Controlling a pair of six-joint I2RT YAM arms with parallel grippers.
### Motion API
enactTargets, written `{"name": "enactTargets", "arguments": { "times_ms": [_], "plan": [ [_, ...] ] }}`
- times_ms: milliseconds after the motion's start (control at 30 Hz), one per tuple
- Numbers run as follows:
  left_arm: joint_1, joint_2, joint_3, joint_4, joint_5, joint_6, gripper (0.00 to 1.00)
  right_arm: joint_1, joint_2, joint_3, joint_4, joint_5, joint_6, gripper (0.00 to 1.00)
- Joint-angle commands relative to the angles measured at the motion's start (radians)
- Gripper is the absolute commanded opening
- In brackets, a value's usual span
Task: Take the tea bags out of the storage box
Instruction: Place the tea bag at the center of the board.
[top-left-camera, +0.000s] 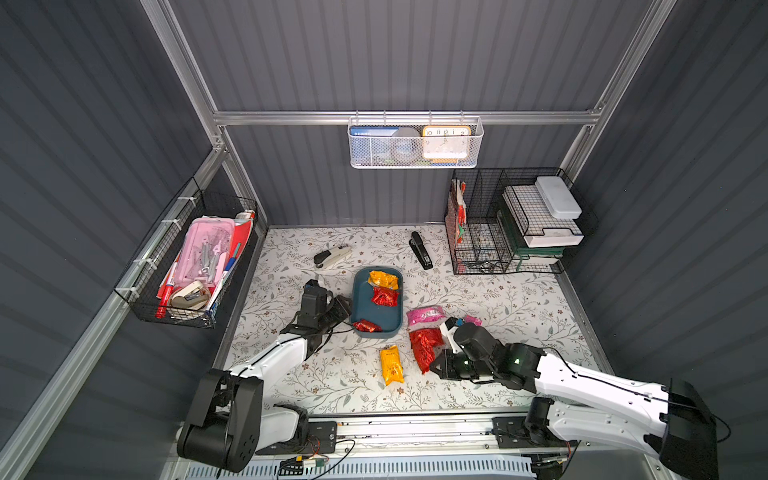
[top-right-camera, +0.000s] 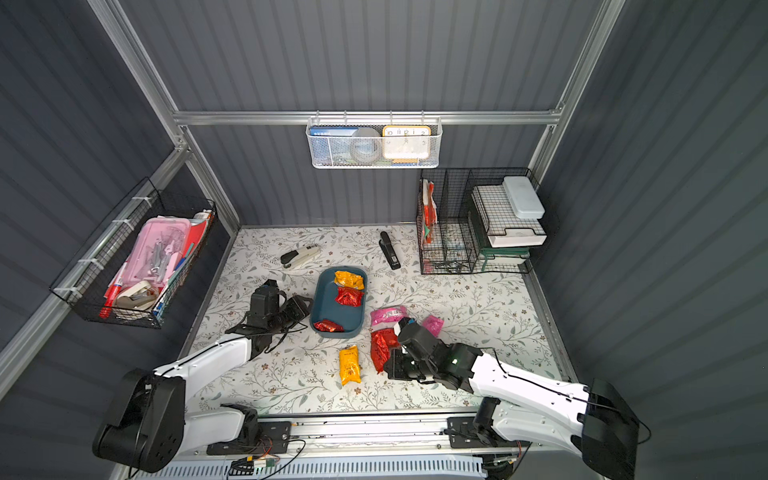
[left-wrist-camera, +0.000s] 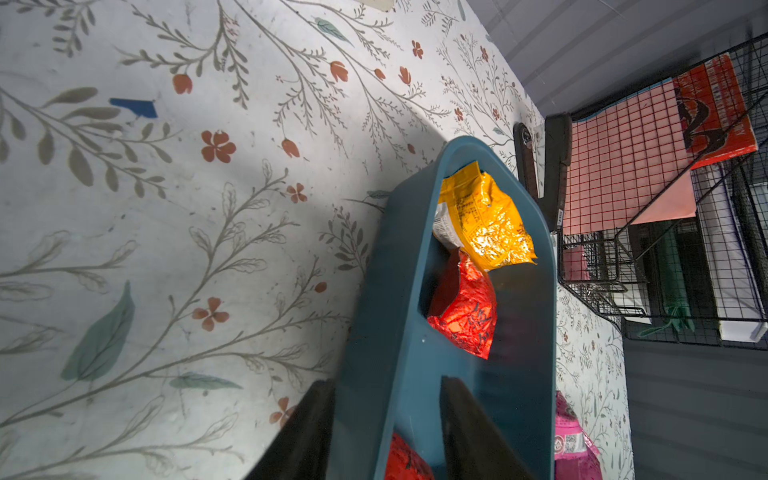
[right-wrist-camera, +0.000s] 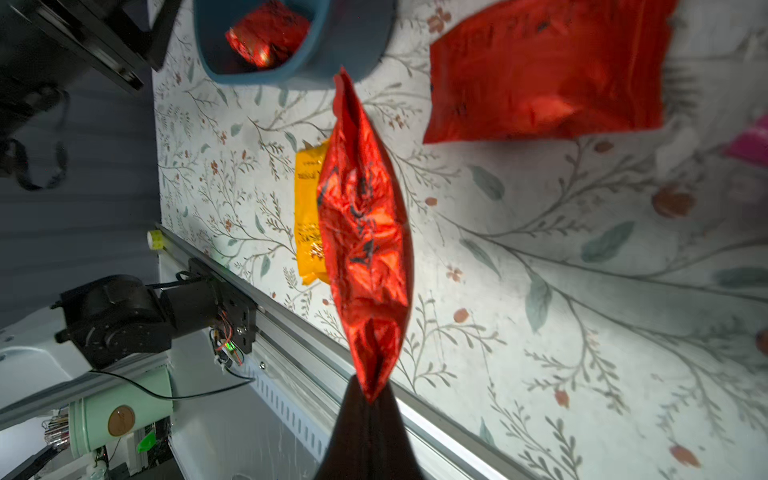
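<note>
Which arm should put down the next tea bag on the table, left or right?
Right. The right gripper is shut on a red tea bag above the table, while the left gripper straddles the storage box wall, steadying it.

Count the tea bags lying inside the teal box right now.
3. An orange-yellow tea bag at the far end of the storage box, a red tea bag just nearer, and a second red tea bag in the near corner. Another could hide beneath them.

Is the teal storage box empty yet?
Not empty. The storage box holds three tea bags in both top views: an orange one, a red one, another red.
</note>
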Motion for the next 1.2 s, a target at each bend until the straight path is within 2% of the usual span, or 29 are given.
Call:
{"name": "enactTargets", "arguments": {
  "times_ms": [0, 100, 367, 533, 567, 667, 767, 867, 967, 1067, 1167],
  "plan": [
    [-0.006, 0.016, 0.024, 0.014, 0.024, 0.024, 0.47, 0.004, -0.001, -0.04, 0.047, -0.04, 0.039, 0.0],
    [-0.007, 0.02, 0.028, 0.023, 0.036, 0.024, 0.47, 0.004, 0.038, -0.046, 0.082, -0.099, 0.047, 0.0],
    [-0.007, 0.019, 0.029, -0.007, 0.033, 0.035, 0.5, 0.004, 0.167, -0.038, 0.188, -0.153, 0.075, 0.0],
    [-0.007, 0.036, 0.03, -0.029, 0.043, 0.049, 0.51, 0.004, 0.18, -0.048, 0.175, -0.096, 0.094, 0.01],
    [-0.007, 0.037, 0.03, -0.032, 0.047, 0.05, 0.52, 0.003, 0.177, -0.046, 0.163, -0.083, 0.095, 0.06],
    [-0.007, 0.031, 0.031, -0.033, 0.058, 0.064, 0.53, 0.004, 0.149, -0.02, 0.038, -0.001, 0.075, 0.33],
    [-0.007, 0.026, 0.031, -0.035, 0.078, 0.085, 0.55, 0.002, 0.093, 0.015, -0.118, 0.079, 0.032, 0.45],
    [-0.009, 0.04, 0.029, -0.032, 0.115, 0.098, 0.56, -0.001, 0.04, 0.067, -0.233, 0.153, -0.02, 0.48],
    [-0.01, 0.04, 0.017, -0.023, 0.143, 0.087, 0.56, -0.001, 0.025, 0.145, -0.266, 0.192, -0.083, 0.47],
    [-0.011, 0.011, 0.002, -0.041, 0.131, 0.085, 0.56, -0.001, 0.09, 0.251, -0.261, 0.198, -0.146, 0.45],
    [-0.012, -0.004, 0.006, -0.083, 0.116, 0.115, 0.5, -0.001, 0.218, 0.359, -0.237, 0.183, -0.189, 0.45]
  ]
}}
